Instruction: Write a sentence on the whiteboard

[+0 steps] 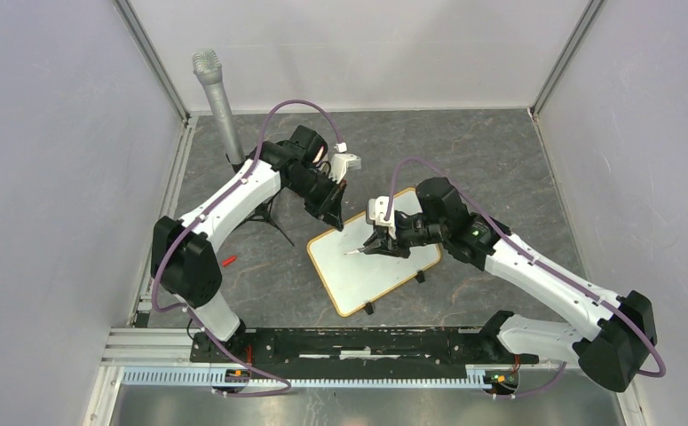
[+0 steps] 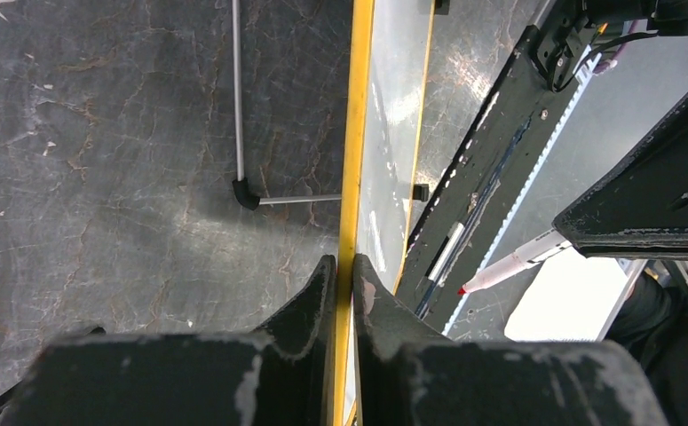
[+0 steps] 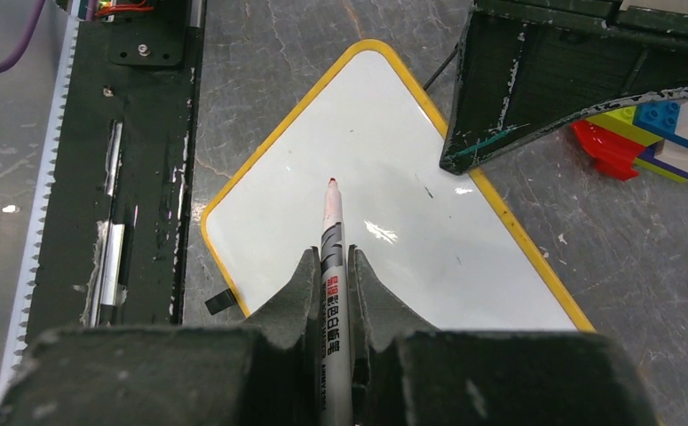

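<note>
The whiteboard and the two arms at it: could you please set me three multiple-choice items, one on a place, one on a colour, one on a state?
1. What is the left gripper closed on? A the whiteboard at its frame edge; B a toy brick; C the rail.
2. What colour is the tip of the marker in the right gripper? A blue; B red; C black.
3. How is the whiteboard's writing surface? A full of words; B blank; C half wiped.
Answers: 1 A, its fingers pinch the yellow frame in the left wrist view; 2 B, the tip shows red in the right wrist view; 3 B, no words show on the white.
</note>
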`<state>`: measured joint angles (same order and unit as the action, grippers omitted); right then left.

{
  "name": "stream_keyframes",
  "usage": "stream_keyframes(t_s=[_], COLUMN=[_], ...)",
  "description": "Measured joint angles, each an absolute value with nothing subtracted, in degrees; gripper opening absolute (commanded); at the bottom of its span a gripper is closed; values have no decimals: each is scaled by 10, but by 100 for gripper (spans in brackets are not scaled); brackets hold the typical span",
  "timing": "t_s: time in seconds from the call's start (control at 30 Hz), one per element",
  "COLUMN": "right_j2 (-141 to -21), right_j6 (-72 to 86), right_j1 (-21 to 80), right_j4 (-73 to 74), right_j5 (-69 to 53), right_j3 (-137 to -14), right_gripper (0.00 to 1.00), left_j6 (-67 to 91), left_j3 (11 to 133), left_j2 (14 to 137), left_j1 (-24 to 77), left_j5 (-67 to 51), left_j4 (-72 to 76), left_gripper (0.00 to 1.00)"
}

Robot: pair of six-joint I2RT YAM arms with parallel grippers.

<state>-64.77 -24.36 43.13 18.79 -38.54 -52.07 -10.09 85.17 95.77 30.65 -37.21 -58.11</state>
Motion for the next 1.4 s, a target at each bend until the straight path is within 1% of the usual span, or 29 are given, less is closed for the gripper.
stream_keyframes(t_s=[0.3, 0.53, 0.73, 1.0, 1.4], right_j2=[-648, -660, -700, -693, -685], right_j6=[-243, -243, -246, -243, -244], right_j1=[435, 460, 482, 501, 561], right_j4=[194, 196, 215, 208, 193], right_j5=[-392, -390, -377, -372, -313], right_j3=[-521, -523, -559, -561, -551], right_gripper=[0, 0, 0, 0, 0], left_j6=[-101, -103, -117, -123, -134], left_j3=[841, 839, 839, 839, 840], left_j2=[958, 959, 960, 960, 965], left_j1=[306, 306, 306, 306, 303], left_j5=[-382, -392, -394, -396, -404], left_j4=[-575, -575, -576, -577, -579], left_gripper=[2, 2, 3, 2, 2])
